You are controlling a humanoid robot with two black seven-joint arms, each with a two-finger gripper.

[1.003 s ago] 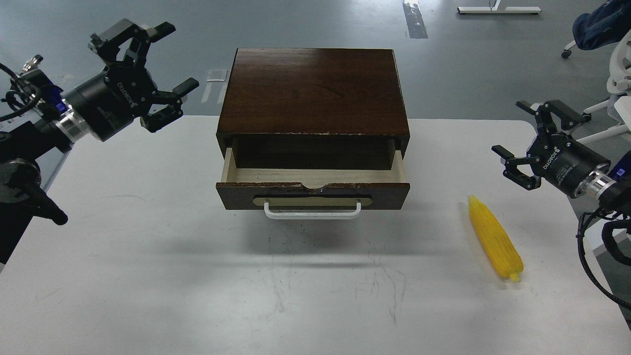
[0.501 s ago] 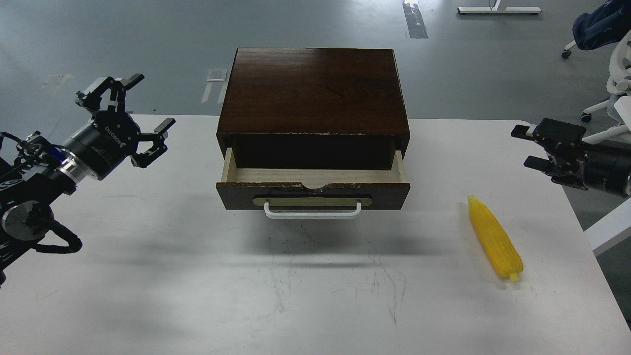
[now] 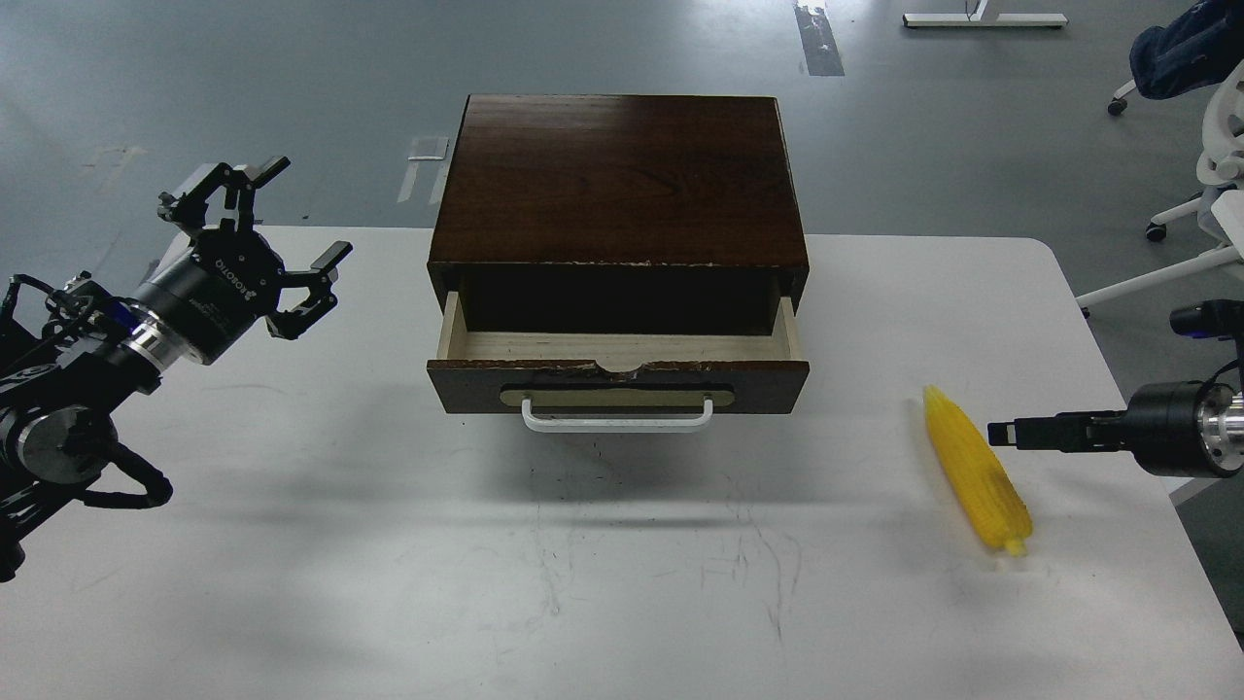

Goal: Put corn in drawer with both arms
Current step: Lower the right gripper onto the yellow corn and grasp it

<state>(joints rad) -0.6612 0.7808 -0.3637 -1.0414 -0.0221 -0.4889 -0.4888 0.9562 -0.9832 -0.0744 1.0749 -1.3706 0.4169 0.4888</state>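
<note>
The yellow corn (image 3: 975,473) lies on the white table (image 3: 292,544) at the right, tapered end pointing away from me. The dark brown drawer (image 3: 618,381) of the cabinet (image 3: 618,175) is pulled partly out; its pale inside shows nothing in it, and its white handle (image 3: 617,418) faces me. My left gripper (image 3: 299,216) is open and empty, hovering left of the cabinet. My right gripper (image 3: 1006,434) is seen edge-on, low, with its tips just right of the corn's middle; its fingers cannot be told apart.
The table's right edge (image 3: 1127,389) runs a short way right of the corn. A white office chair (image 3: 1215,136) stands on the floor at the far right. Bare tabletop lies in front of the drawer.
My right gripper has dropped from beside the table's back right, turned edge-on and come level with the corn. My left gripper lowered and drew back leftwards. The corn and drawer have not moved.
</note>
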